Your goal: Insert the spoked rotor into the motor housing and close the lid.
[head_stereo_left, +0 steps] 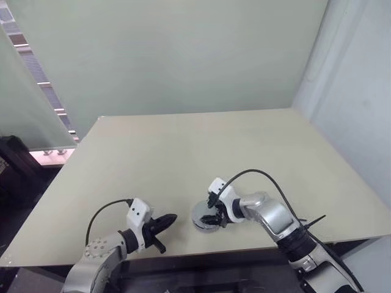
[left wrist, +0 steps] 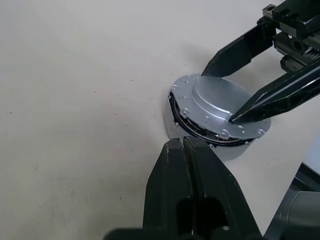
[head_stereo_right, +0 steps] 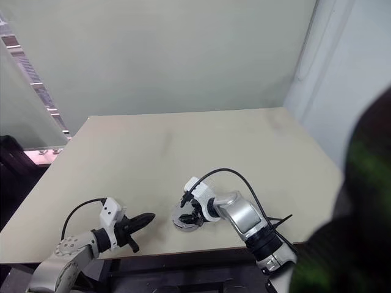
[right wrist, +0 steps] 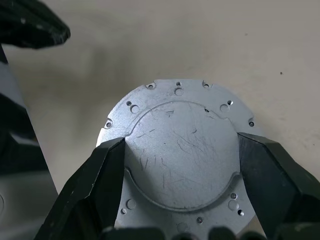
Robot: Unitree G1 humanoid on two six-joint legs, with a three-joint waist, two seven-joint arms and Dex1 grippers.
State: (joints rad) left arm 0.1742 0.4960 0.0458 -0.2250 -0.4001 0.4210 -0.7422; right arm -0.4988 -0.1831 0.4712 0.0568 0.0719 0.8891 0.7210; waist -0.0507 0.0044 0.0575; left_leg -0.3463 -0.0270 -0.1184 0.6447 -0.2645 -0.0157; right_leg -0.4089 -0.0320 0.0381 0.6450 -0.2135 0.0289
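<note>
**Lid gripped on the housing near the table's front edge**

The right gripper (right wrist: 181, 150) is angled down and toward the robot's left, its forearm bent in from the right side. Its two black fingers (right wrist: 95, 185) are set wide apart and pressed against opposite sides of the raised centre of the lid (left wrist: 220, 107). The lid is seated, slightly tilted, on the motor housing (left wrist: 175, 127), which rests on the beige table (head_stereo_left: 183, 152) close to its front edge. The left gripper (head_stereo_left: 164, 223) is held low just beside the housing, pointed at it, fingers pressed together and empty.
</note>
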